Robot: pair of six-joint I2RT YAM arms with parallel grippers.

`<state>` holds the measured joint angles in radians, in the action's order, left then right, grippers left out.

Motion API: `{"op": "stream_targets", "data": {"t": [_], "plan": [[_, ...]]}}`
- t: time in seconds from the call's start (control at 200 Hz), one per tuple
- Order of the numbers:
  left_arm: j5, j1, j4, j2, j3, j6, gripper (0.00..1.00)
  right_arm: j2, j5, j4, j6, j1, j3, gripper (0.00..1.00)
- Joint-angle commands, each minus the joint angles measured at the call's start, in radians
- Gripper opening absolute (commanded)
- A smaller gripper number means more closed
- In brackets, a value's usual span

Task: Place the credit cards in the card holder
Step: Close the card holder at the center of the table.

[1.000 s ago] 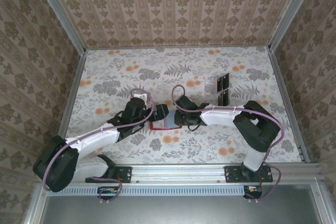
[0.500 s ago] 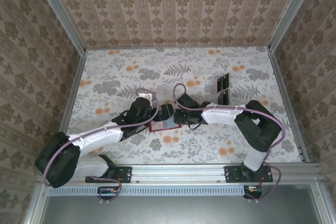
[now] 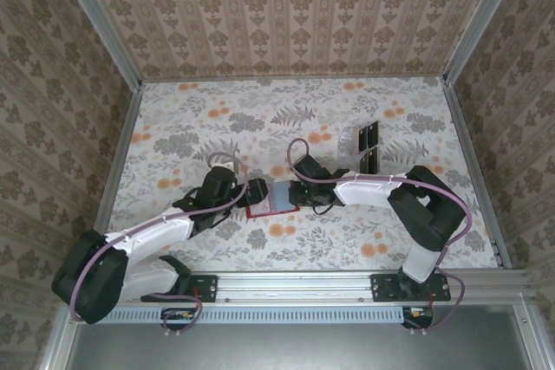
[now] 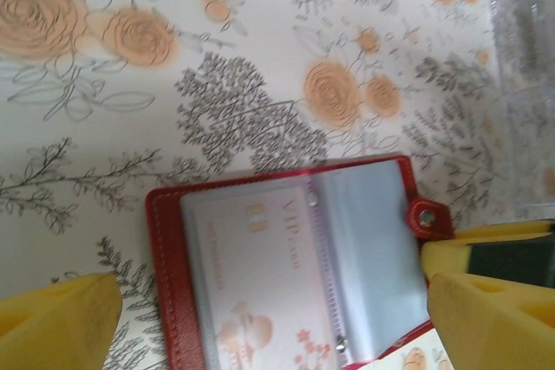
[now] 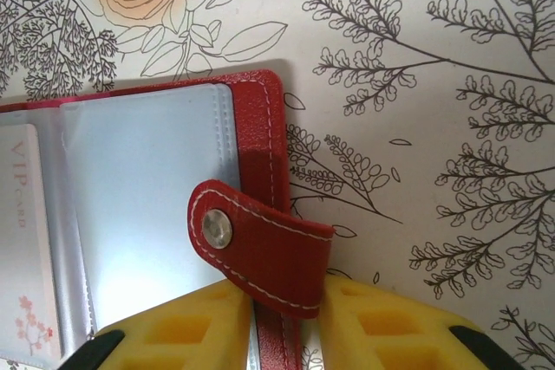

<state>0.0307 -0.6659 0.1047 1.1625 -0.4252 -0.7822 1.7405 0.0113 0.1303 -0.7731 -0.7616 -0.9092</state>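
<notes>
The red card holder (image 3: 270,199) lies open on the floral table, its clear sleeves facing up. A pale credit card (image 4: 260,275) printed "VIP card" sits inside the left sleeve, and its edge shows as the same credit card (image 5: 22,240) in the right wrist view. My right gripper (image 5: 277,327) is shut on the card holder's right edge (image 5: 256,127), just below the snap tab (image 5: 260,249). My left gripper (image 4: 277,318) hovers wide open over the holder (image 4: 165,240), one yellow finger (image 4: 61,318) on each side, holding nothing. From above, the left gripper (image 3: 251,190) is at the holder's left and the right gripper (image 3: 295,197) at its right.
A clear rack with black panels (image 3: 364,146) stands behind the right arm, and its clear rack edge (image 4: 525,67) shows at the right of the left wrist view. Patterned walls close in the table on three sides. Both arms meet at the table's middle.
My left gripper has moved a little to the left over the card holder, still open. More of the holder's sleeves now shows. My right gripper has kept its hold on the right edge.
</notes>
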Motion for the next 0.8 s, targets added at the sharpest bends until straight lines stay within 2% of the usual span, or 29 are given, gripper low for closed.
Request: {"op": "stream_targets", "data": {"t": [0.0, 0.495, 0.795], "plan": [[0.023, 0.008, 0.043, 0.028, 0.026, 0.031, 1.0, 0.029, 0.028, -0.02, -0.018, -0.021, 0.01, 0.25], [0.057, 0.012, 0.139, 0.142, 0.038, 0.036, 1.0, 0.043, 0.031, -0.035, -0.046, -0.053, 0.015, 0.23], [0.056, 0.009, 0.136, 0.137, 0.045, 0.029, 1.0, 0.053, 0.035, -0.047, -0.052, -0.056, 0.016, 0.22]]}}
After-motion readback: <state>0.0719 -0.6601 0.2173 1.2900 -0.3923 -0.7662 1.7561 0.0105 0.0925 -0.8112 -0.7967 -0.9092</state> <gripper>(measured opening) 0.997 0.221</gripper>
